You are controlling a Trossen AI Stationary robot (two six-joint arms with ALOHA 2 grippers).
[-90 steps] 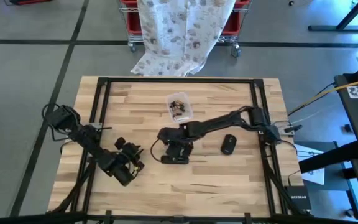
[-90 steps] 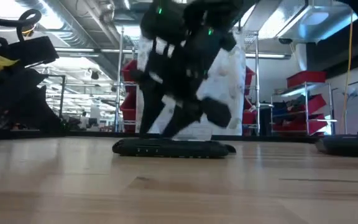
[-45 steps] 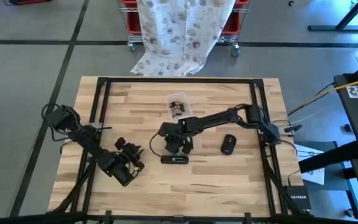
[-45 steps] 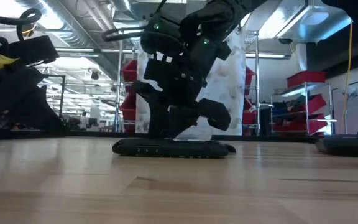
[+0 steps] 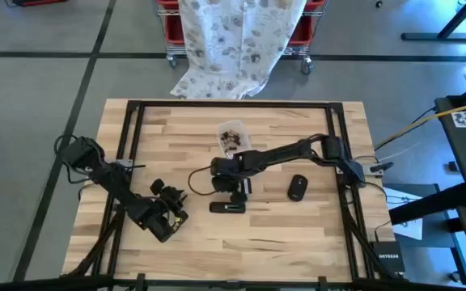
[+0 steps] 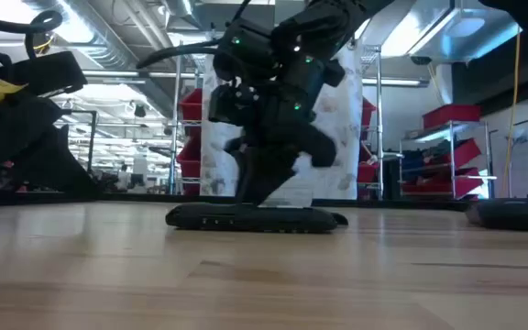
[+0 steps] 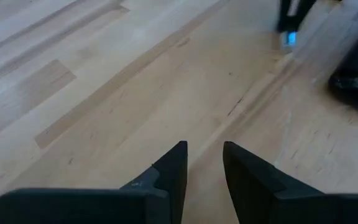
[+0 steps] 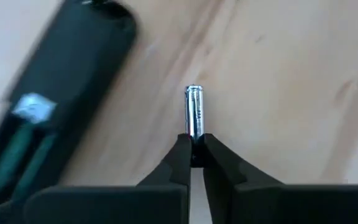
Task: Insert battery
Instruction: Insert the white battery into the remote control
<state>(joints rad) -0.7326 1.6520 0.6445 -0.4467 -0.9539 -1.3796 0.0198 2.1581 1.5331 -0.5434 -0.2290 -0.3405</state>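
I see the slim silver cylindrical battery (image 8: 194, 111) pinched by its end in my right gripper (image 8: 193, 151), raised just beside the open black remote control (image 5: 227, 208) mid-table. My left gripper (image 7: 202, 169) idles slightly parted near the front-left.

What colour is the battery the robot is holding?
Shiny silver; the battery shows best in the right wrist view.

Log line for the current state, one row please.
right claw: shut on battery, beside remote | remote: on table, compartment open | left claw: open, empty, waiting at table's left | battery: not yet inserted
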